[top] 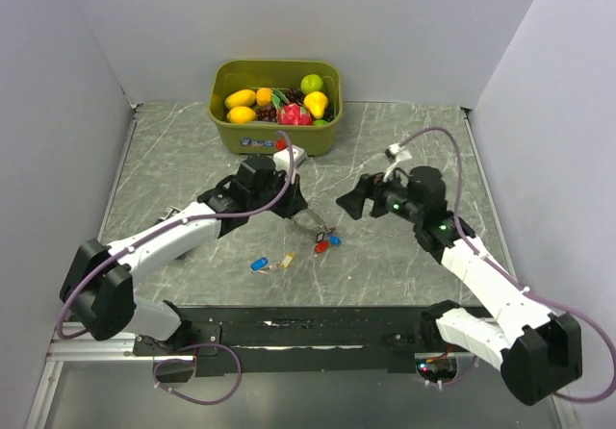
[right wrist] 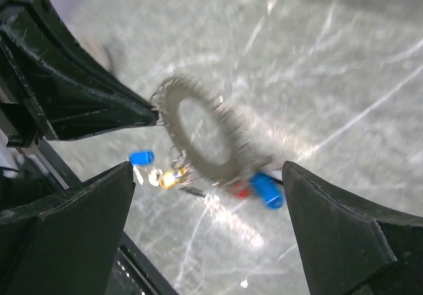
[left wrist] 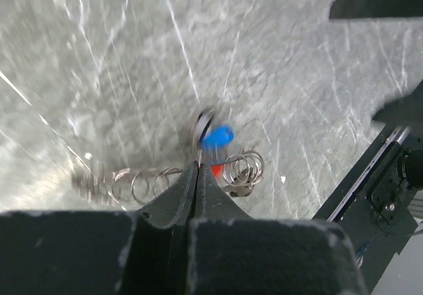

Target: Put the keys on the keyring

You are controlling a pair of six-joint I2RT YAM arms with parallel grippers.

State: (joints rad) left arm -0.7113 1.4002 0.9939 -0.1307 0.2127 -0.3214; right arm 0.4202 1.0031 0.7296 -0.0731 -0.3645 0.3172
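Left gripper [left wrist: 197,169] is clamped on the keyring [right wrist: 168,110], a blue key [right wrist: 266,189] dangling off it. Right gripper [top: 348,206] gapes wide, just beside.

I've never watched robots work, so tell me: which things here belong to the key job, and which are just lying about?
Job: keyring, pinched by the shut left gripper; blue key and red key beside it; loose blue key and yellow key; open right gripper.
Lying about: green bin of toy fruit.
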